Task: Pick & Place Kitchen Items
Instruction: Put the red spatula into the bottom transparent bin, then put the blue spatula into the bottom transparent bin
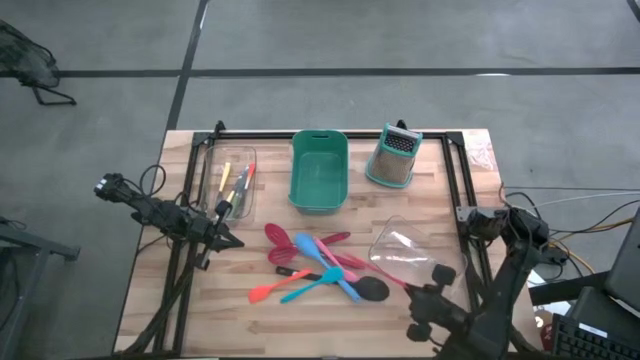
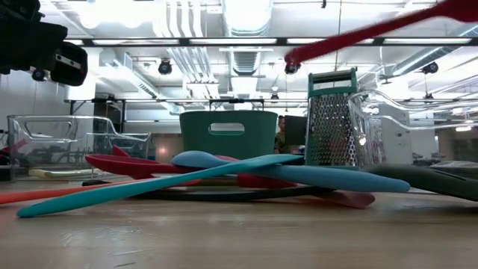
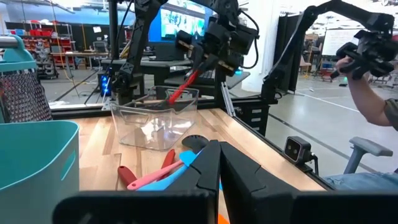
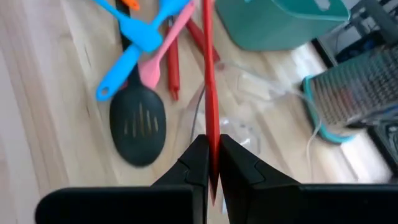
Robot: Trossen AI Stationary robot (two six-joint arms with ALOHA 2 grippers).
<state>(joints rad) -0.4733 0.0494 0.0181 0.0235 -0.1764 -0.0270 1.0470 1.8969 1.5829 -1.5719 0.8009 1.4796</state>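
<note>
the right gripper [image 4: 211, 163] was clamped tight on the thin handle of a red utensil [image 4: 209, 87], held clear above the table [image 1: 200, 310] at its near right side, with the handle running out past the fingertips toward the clear plastic container [image 1: 405, 248]. in the left wrist view that utensil slanted down over the container's rim, so the step in hand looked like a placement into it. doing it well would have meant bringing the far tip inside the rim first, lowering until the head rested on the container's floor, and only then letting the fingers part, since a long handle gripped at one end could swing and tip a light, tilted container.

just beyond, the remaining kitchen items lay heaped mid-table: a black slotted spoon [image 4: 138, 127], a blue spatula [image 4: 134, 34], a pink spatula [image 1: 335, 255] and red spoons [image 1: 285, 240], crossing one another and touching. the descent needed to stay clear of that pile.

the left gripper [image 3: 219, 163] was closed on nothing, waiting at the left side of the table beside a second clear container [image 1: 228, 185] that held thin yellow and orange tools [image 1: 232, 182].

farthest off stood the teal bin [image 1: 319, 172] and the box grater [image 1: 393, 156], well apart from the work.
</note>
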